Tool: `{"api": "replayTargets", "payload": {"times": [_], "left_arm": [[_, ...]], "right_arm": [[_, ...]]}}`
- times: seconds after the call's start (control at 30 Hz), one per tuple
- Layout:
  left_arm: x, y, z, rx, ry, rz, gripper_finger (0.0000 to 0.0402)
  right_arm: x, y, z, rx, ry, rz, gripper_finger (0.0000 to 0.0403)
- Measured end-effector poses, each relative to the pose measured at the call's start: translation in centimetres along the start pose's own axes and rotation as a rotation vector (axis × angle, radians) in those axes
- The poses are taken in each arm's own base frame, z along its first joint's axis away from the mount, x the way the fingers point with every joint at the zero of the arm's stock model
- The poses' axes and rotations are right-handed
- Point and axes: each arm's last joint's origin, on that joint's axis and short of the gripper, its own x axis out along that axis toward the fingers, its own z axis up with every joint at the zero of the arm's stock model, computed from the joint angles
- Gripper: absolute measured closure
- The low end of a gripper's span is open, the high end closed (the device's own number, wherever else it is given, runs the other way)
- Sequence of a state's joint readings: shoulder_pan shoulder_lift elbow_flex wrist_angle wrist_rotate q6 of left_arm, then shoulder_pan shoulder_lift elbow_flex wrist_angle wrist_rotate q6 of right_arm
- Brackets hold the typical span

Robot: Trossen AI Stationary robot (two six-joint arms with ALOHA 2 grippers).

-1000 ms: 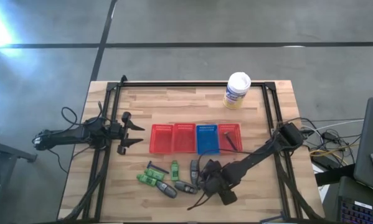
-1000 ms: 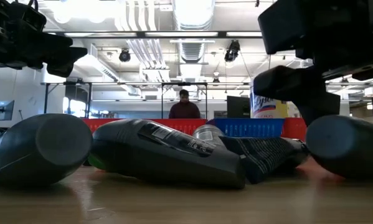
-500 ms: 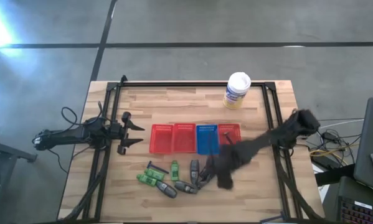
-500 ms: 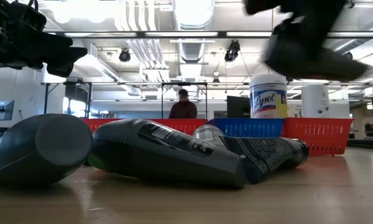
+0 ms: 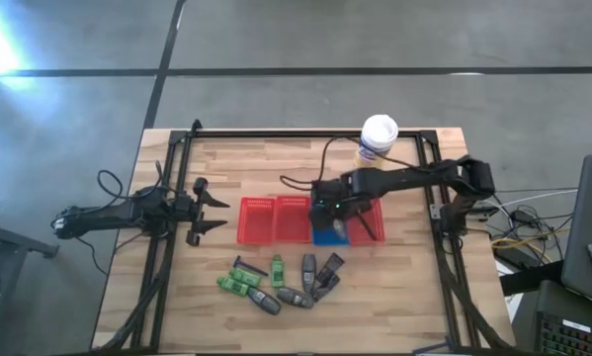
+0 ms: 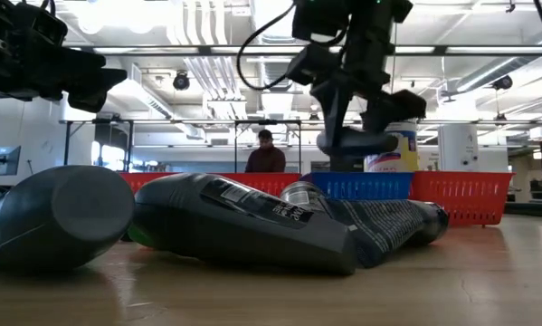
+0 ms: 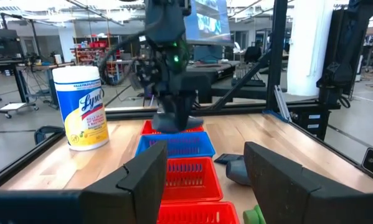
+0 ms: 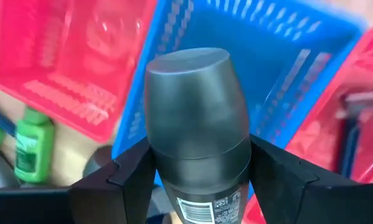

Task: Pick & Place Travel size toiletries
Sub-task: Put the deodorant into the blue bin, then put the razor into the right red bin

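My right gripper (image 5: 331, 206) hangs over the blue mesh basket (image 5: 327, 223), shut on a grey oval tube (image 8: 195, 143). That tube also shows in the low view (image 6: 356, 141) and in the left wrist view (image 7: 177, 122), above the basket (image 7: 177, 144). Other toiletries lie on the table near its near edge: green pieces (image 5: 240, 283), grey tubes (image 5: 266, 302) and a dark packet (image 5: 327, 273). My left gripper (image 5: 212, 209) waits open at the table's left side, beside the red baskets. My right gripper pinches the grey tube's body (image 8: 202, 186), just behind its rounded cap (image 8: 192, 93), between the two fingers (image 8: 127, 177). The fingers come from above, and the cap end sticks out ahead of them toward the blue basket (image 8: 298, 74). The tube is lifted clear of everything.
Three red mesh baskets (image 5: 258, 220) stand in a row with the blue one; the right-hand red basket (image 5: 373, 210) holds a dark item. A white canister (image 5: 377, 143) stands near the far edge. A black frame borders the table. A person (image 6: 268, 154) stands far behind.
My right gripper has risen from the table by the near edge with the grey tube and swung toward the far edge and left, ending above the blue basket. The tube is lifted clear of the table. The remaining toiletries have stayed where they were.
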State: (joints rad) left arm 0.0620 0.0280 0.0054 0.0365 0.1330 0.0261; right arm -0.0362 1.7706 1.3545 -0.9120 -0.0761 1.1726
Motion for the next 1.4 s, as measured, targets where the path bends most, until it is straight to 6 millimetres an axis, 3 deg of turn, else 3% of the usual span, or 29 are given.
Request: {"api": "replayTargets", "payload": {"times": [0.33,0.57,0.8,0.87,1.03,1.13,1.4], "left_arm": [[0.0,0.0,0.0,0.000,0.001,0.000,0.0184],[0.0,0.0,0.0,0.000,0.002,0.000,0.0184],[0.0,0.0,0.4,-0.005,-0.039,-0.003,0.0184],[0.0,0.0,0.7,-0.117,-0.075,-0.014,0.0183],[-0.1,0.0,1.7,-0.709,-0.169,-0.069,0.0184],[-0.2,0.0,2.0,-0.939,-0.194,-0.104,0.0183],[-0.2,0.2,1.9,-1.044,-0.217,-0.042,0.0184]], "right_arm": [[2.7,0.1,0.8,0.125,-0.050,-0.016,0.0156],[2.8,-0.1,0.7,0.144,-0.047,-0.030,0.0127],[1.2,0.5,0.6,0.062,-0.070,0.017,0.0100],[0.8,0.7,0.5,0.037,-0.072,0.026,0.0094],[0.5,0.8,0.5,0.012,-0.058,0.038,0.0082],[0.5,0.7,0.4,-0.001,-0.041,0.024,0.0075],[0.4,0.8,0.1,-0.009,-0.033,0.026,0.0061]]}}
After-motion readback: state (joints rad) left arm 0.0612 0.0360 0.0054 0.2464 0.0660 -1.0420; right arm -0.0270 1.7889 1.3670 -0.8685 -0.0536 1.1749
